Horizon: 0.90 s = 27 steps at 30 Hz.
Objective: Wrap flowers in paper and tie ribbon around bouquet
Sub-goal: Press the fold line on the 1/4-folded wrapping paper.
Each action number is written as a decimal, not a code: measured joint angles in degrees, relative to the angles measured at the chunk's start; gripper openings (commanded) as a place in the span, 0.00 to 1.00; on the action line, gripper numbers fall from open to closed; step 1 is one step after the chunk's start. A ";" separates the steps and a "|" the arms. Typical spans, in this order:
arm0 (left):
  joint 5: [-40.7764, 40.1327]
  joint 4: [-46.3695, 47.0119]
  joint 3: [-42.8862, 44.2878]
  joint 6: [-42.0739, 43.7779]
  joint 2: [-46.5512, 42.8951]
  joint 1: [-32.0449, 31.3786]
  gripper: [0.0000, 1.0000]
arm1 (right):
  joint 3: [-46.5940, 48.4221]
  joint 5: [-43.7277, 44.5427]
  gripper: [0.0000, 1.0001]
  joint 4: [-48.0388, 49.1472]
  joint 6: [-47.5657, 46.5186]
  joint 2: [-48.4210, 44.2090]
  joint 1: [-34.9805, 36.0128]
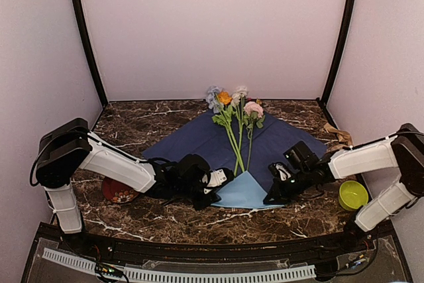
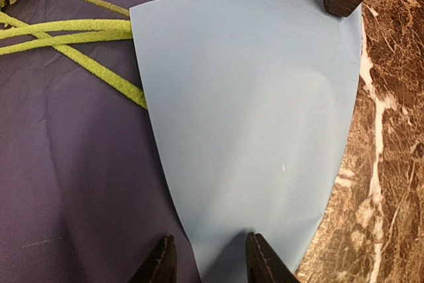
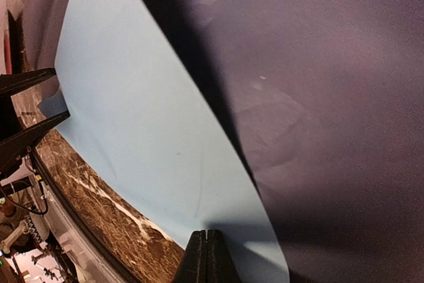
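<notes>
The paper (image 1: 199, 140) lies navy side up on the marble table. Its near corner is folded over as a light blue flap (image 1: 244, 191) (image 2: 252, 111) (image 3: 132, 117). The flowers (image 1: 233, 107) lie along it with their heads at the far end, and their green stems (image 2: 66, 28) run under the flap. My left gripper (image 1: 222, 179) (image 2: 212, 263) is open, its fingers astride the flap's left end. My right gripper (image 1: 270, 198) (image 3: 207, 238) is shut, and its tip rests on the flap's right end. The tan ribbon (image 1: 336, 132) lies at the back right.
A red patterned dish (image 1: 118, 192) sits under my left forearm at the near left. A green bowl (image 1: 352, 195) stands at the near right beside my right arm. Pale walls close in the table on three sides.
</notes>
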 measured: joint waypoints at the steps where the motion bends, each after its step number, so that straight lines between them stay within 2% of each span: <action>1: 0.00 0.00 0.00 0.00 0.00 0.00 0.37 | -0.02 1.01 0.00 -1.27 0.22 -0.74 -0.04; 17: 0.04 0.02 0.00 0.46 0.00 0.00 0.36 | -0.46 15.65 0.00 -21.27 6.12 -11.67 0.44; 20: 0.04 0.04 0.00 0.61 0.00 0.00 0.37 | 2.99 19.98 0.00 -29.20 6.03 -11.67 2.05; 22: 0.07 0.04 0.00 0.68 0.00 0.00 0.37 | 8.96 23.15 0.00 -34.21 5.55 -10.58 4.37; 27: 0.07 0.04 0.00 0.72 0.00 0.00 0.37 | 21.35 24.13 0.00 -31.10 2.40 -5.31 11.17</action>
